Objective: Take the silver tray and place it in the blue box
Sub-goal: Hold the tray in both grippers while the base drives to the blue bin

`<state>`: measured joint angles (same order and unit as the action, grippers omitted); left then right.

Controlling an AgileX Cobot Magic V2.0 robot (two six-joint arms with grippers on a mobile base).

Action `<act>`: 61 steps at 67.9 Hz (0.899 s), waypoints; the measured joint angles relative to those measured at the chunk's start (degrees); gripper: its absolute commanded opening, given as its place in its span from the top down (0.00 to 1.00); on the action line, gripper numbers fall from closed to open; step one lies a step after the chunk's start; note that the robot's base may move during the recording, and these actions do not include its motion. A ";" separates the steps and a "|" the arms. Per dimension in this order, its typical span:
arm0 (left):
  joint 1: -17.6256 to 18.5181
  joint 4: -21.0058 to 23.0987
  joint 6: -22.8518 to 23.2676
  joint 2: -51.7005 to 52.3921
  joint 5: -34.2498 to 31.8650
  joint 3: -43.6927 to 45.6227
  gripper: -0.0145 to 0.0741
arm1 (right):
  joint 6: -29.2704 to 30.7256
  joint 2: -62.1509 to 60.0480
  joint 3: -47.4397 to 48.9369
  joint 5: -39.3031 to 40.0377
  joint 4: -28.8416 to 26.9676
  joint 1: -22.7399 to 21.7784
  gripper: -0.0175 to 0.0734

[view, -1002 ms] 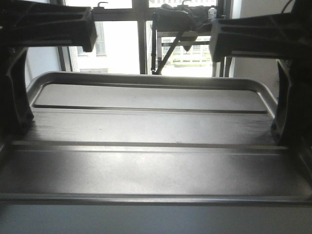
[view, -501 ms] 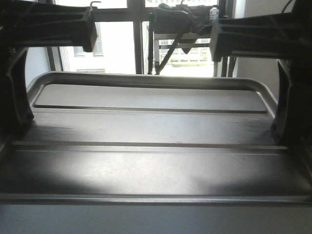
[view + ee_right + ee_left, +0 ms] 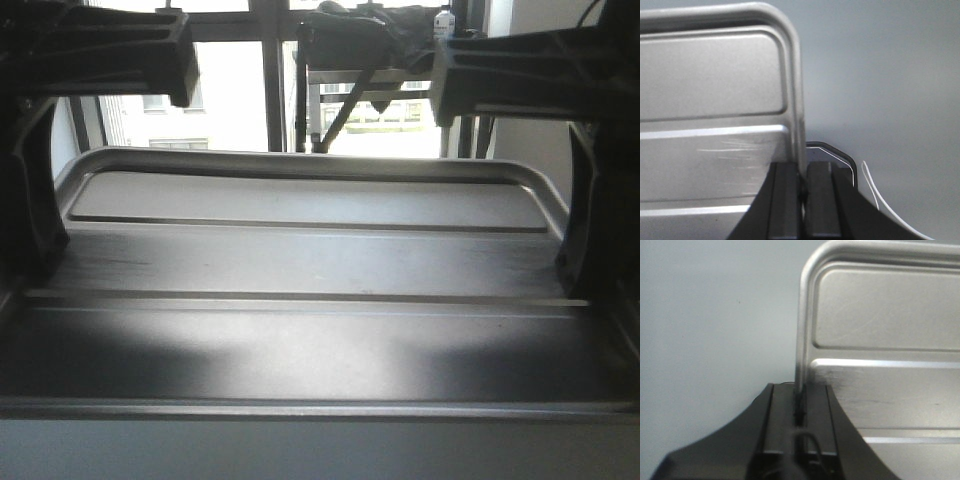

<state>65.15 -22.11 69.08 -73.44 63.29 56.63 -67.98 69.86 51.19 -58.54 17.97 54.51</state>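
Note:
The silver tray (image 3: pixel 310 260) fills the front view, held level in the air, its two long ridges running across. My left gripper (image 3: pixel 40 262) is shut on the tray's left rim; the left wrist view shows its fingers (image 3: pixel 817 410) clamped on the rim of the tray (image 3: pixel 885 330). My right gripper (image 3: pixel 578 268) is shut on the right rim; in the right wrist view its jaws pinch the rim edge of the tray (image 3: pixel 715 85) at the gripper (image 3: pixel 802 175). The blue box is out of view.
Behind the tray are bright windows with dark frames (image 3: pixel 270 80) and a stand with dark gear (image 3: pixel 365 45). Both wrist views show grey floor (image 3: pixel 715 315) beyond the tray. A thin white cable (image 3: pixel 875 195) hangs by the right gripper.
The tray and both grippers keep their pose, but the window frames behind have shifted left, so the whole robot is turning or moving. The shadow on the tray's near part has grown.

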 measured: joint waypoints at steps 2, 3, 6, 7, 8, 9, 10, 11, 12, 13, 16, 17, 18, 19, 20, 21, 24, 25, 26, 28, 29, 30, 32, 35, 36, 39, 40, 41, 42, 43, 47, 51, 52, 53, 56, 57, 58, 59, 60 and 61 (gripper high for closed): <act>0.00 0.00 0.00 0.00 0.00 0.00 0.95 | 0.00 0.00 0.00 0.00 0.00 0.00 0.75; 0.00 0.00 0.00 0.00 0.00 0.00 0.95 | 0.00 0.00 0.00 0.00 0.00 0.00 0.75; 0.00 0.00 0.00 0.00 0.00 0.00 0.95 | 0.00 0.00 0.00 0.00 0.00 0.00 0.75; 0.00 0.00 0.00 0.00 0.00 0.00 0.95 | 0.00 0.00 0.00 0.00 0.00 0.00 0.75; 0.00 0.00 0.00 0.00 0.00 0.00 0.95 | 0.00 0.00 0.00 0.00 0.00 0.00 0.75; 0.00 0.00 0.00 0.00 0.00 0.00 0.95 | 0.00 0.00 0.00 0.00 0.00 0.00 0.75; 0.00 0.00 0.00 0.00 0.00 0.00 0.95 | 0.00 0.00 0.00 0.00 0.00 0.00 0.75; 0.00 0.00 0.00 0.00 0.00 0.00 0.95 | 0.00 0.00 0.00 0.00 0.00 0.00 0.75; 0.00 0.00 0.00 0.00 0.00 0.00 0.95 | 0.00 0.00 0.00 0.00 0.00 0.00 0.75; 0.00 0.00 0.00 0.00 0.00 0.00 0.95 | 0.00 0.00 0.00 0.00 0.00 0.00 0.75; 0.00 0.00 0.00 0.00 0.00 0.00 0.95 | 0.00 0.00 0.00 0.00 0.00 0.00 0.75; 0.00 0.00 0.00 0.00 0.00 0.00 0.95 | 0.00 0.00 0.00 0.00 0.00 0.00 0.75; 0.00 0.00 0.00 0.00 0.00 0.00 0.95 | 0.00 0.00 0.00 0.00 0.00 0.00 0.75; 0.00 0.00 0.00 0.00 0.00 0.00 0.95 | 0.00 0.00 0.00 0.00 0.00 0.00 0.75; 0.00 0.00 0.00 0.00 0.00 0.00 0.95 | 0.00 0.00 0.00 0.00 0.00 0.00 0.75; 0.00 0.00 0.00 0.00 0.00 0.00 0.95 | 0.00 0.00 0.00 0.00 0.00 0.00 0.75; 0.00 0.00 0.00 0.00 0.00 0.00 0.95 | 0.00 0.00 0.00 0.00 0.00 0.00 0.75; 0.00 0.00 0.00 0.00 0.00 0.00 0.95 | 0.00 0.00 0.00 0.00 0.00 0.00 0.75; 0.00 0.00 0.00 0.00 0.00 0.00 0.95 | 0.00 0.00 0.00 0.00 0.00 0.00 0.75; 0.00 0.00 0.00 0.00 0.00 0.00 0.95 | 0.00 0.00 0.00 0.00 0.00 0.00 0.75; 0.00 0.00 0.00 0.00 0.00 0.00 0.95 | 0.00 0.00 0.00 0.00 0.00 0.00 0.75; 0.00 0.00 0.00 0.00 0.00 0.00 0.95 | 0.00 0.00 0.00 0.00 0.00 0.00 0.75; 0.00 0.00 0.00 0.00 0.00 0.00 0.95 | 0.00 0.00 0.00 0.00 0.00 0.00 0.75; 0.00 0.00 0.00 0.00 0.00 0.00 0.95 | 0.00 0.00 0.00 0.00 0.00 0.00 0.75; 0.00 0.00 0.00 0.00 0.00 0.00 0.95 | 0.00 0.00 0.00 0.00 0.00 0.00 0.75; 0.00 0.00 0.00 0.00 0.00 0.00 0.95 | 0.00 0.00 0.00 0.00 0.00 0.00 0.75; 0.00 0.00 0.00 0.00 0.00 0.00 0.95 | 0.00 0.00 0.00 0.00 0.00 0.00 0.75; 0.00 0.00 0.00 0.00 0.00 0.00 0.95 | 0.00 0.00 0.00 0.00 0.00 0.00 0.75; 0.00 0.00 0.00 0.00 0.00 0.00 0.95 | 0.00 0.00 0.00 0.00 0.00 0.00 0.75; 0.00 0.00 0.00 0.00 0.00 0.00 0.95 | 0.00 0.00 0.00 0.00 0.00 0.00 0.75; 0.00 0.00 0.00 0.00 0.00 0.00 0.95 | 0.00 0.00 0.00 0.00 0.00 0.00 0.75; 0.00 0.00 0.00 0.00 0.00 0.00 0.95 | 0.00 0.00 0.00 0.00 0.00 0.00 0.75; 0.00 0.00 0.00 0.00 0.00 0.00 0.95 | 0.00 0.00 0.00 0.00 0.00 0.00 0.75; 0.00 0.00 0.00 0.00 0.00 0.00 0.95 | 0.00 0.00 0.00 0.00 0.00 0.00 0.75; 0.00 0.00 0.00 0.00 0.00 0.00 0.95 | 0.00 0.00 0.00 0.00 0.00 0.00 0.75; 0.00 0.00 0.00 0.00 0.00 0.00 0.95 | 0.00 0.00 0.00 0.00 0.00 0.00 0.75; 0.00 0.00 0.00 0.00 0.00 0.00 0.95 | 0.00 0.00 0.00 0.00 0.00 0.00 0.75; 0.00 0.00 0.00 0.00 0.00 0.00 0.95 | 0.00 0.00 0.00 0.00 0.00 0.00 0.75; 0.00 0.00 0.00 0.00 -0.11 0.00 0.95 | 0.00 0.00 0.00 0.00 0.00 0.00 0.75; 0.00 0.00 0.00 0.00 -0.11 0.00 0.95 | 0.00 0.00 0.00 0.00 0.00 0.00 0.75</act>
<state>65.15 -22.11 69.08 -73.44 63.18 56.63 -67.98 69.86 51.19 -58.54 17.97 54.51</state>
